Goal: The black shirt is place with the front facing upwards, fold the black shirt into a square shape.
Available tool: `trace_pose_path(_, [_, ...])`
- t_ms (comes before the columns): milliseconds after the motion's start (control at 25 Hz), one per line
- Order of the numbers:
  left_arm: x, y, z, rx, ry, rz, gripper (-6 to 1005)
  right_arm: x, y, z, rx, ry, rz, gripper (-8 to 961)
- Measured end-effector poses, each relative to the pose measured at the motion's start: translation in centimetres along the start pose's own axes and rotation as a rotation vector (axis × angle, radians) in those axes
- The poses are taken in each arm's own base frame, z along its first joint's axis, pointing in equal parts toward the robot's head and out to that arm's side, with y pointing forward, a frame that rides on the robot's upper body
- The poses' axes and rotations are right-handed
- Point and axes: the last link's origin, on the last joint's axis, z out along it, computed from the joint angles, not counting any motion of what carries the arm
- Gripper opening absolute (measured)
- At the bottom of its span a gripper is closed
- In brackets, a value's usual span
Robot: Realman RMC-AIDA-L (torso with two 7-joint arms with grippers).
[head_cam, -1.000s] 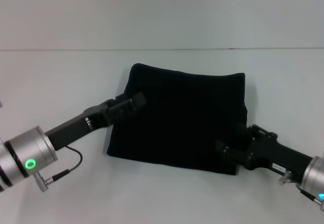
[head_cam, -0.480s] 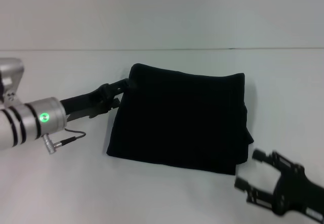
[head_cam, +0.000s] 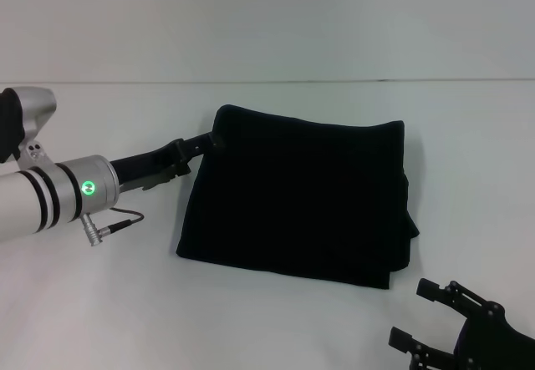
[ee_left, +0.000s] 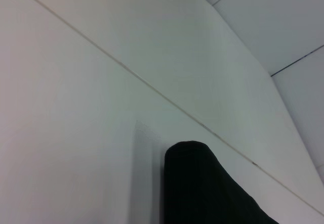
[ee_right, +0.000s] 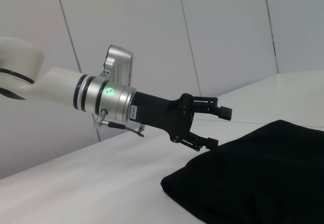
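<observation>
The black shirt lies folded into a rough square in the middle of the white table; no lettering shows. My left gripper is open at the shirt's far left corner, with nothing between its fingers. From the right wrist view, the left gripper has its lower finger just beside the corner of the shirt. That rounded corner of the shirt also shows in the left wrist view. My right gripper hangs open and empty near the front right, a little off the shirt's near right corner.
The white table runs back to its far edge, with a pale panelled wall behind. A cable dangles from the left arm's wrist over the table.
The right gripper has come off the shirt's near right corner and pulled back toward the front right. The left gripper has slid from the shirt's left edge to its far left corner. The shirt stays put.
</observation>
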Motion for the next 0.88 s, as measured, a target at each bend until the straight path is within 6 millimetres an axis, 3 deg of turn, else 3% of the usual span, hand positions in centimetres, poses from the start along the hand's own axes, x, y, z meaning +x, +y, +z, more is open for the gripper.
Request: trace_pose_path(880, [-1.3, 0.5, 0.6, 0.004, -0.070, 0.083, 864, -0.3, -0.2, 0.3, -0.002, -0.007, -0.002, 919])
